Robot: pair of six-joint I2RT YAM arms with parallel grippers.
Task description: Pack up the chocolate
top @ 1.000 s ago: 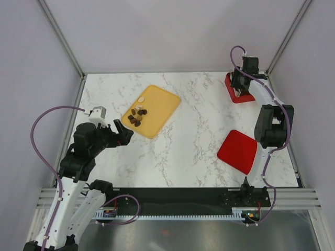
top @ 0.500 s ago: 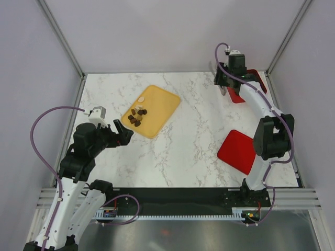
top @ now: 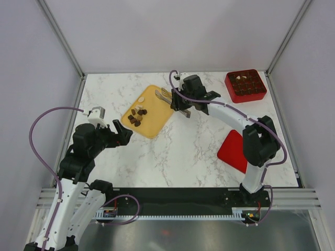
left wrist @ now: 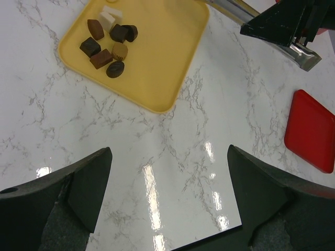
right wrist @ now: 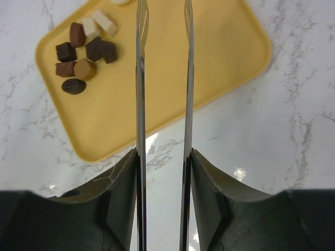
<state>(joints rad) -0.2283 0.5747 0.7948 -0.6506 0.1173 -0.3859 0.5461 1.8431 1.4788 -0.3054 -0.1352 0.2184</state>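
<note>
Both arms over marble table (top: 193,146), metal tongs gripped in the right.
Yellow tray (top: 163,102) holds the chocolate (top: 137,117) at its near-left corner; right gripper (top: 163,95), blades narrowly parted, above tray; left gripper (top: 121,132) spread wide, off the tray's near edge.

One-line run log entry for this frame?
right gripper: part open, holding metal tongs, over yellow tray | left gripper: open, beside tray | chocolates: clustered on tray | red box: partly filled
</note>
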